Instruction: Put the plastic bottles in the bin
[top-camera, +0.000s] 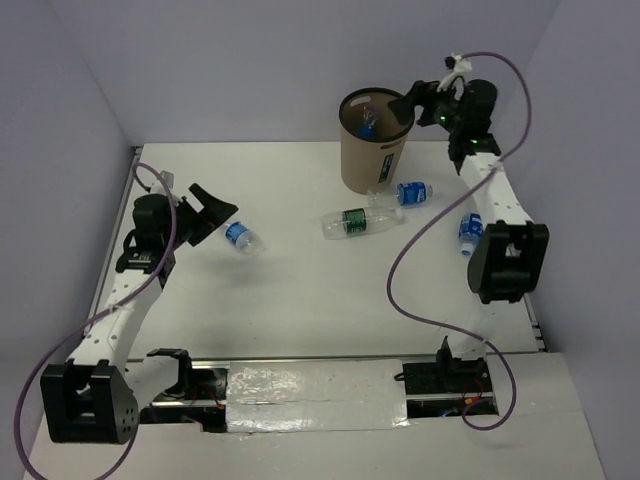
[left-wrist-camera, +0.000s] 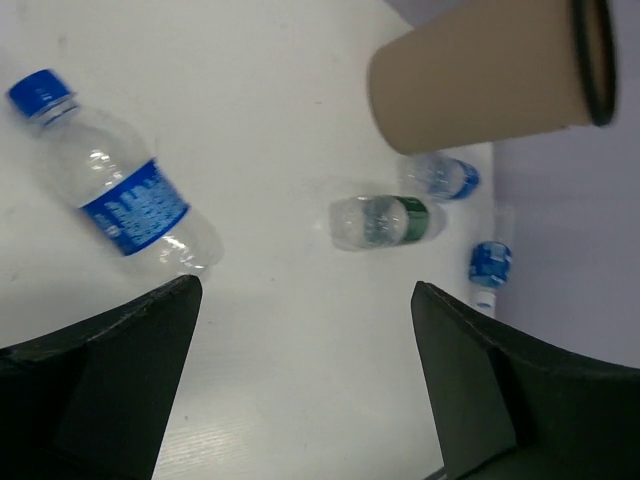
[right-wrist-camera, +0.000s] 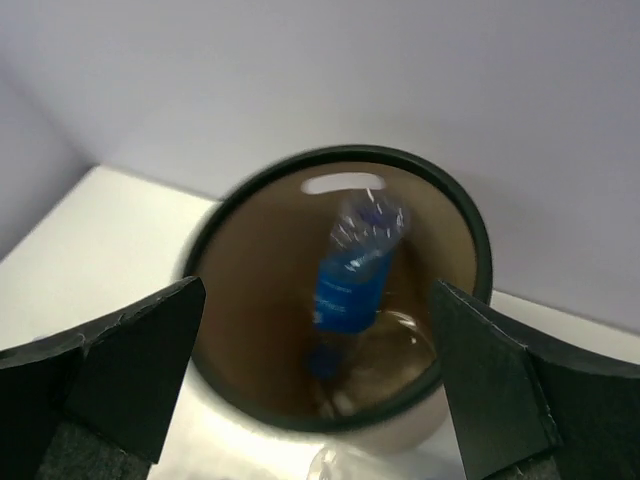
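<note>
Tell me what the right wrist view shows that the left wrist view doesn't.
Only right wrist: the bin interior, with a blue-label bottle inside. Only left wrist: four bottles lying on the table: a near bottle, a green-label bottle, and two far bottles. Both: the bin and its dark rim.

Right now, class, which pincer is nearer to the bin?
Right. The right pincer hangs open just above the bin, at its rim. The left pincer is well away from it, open, beside a blue-labelled bottle.
</note>
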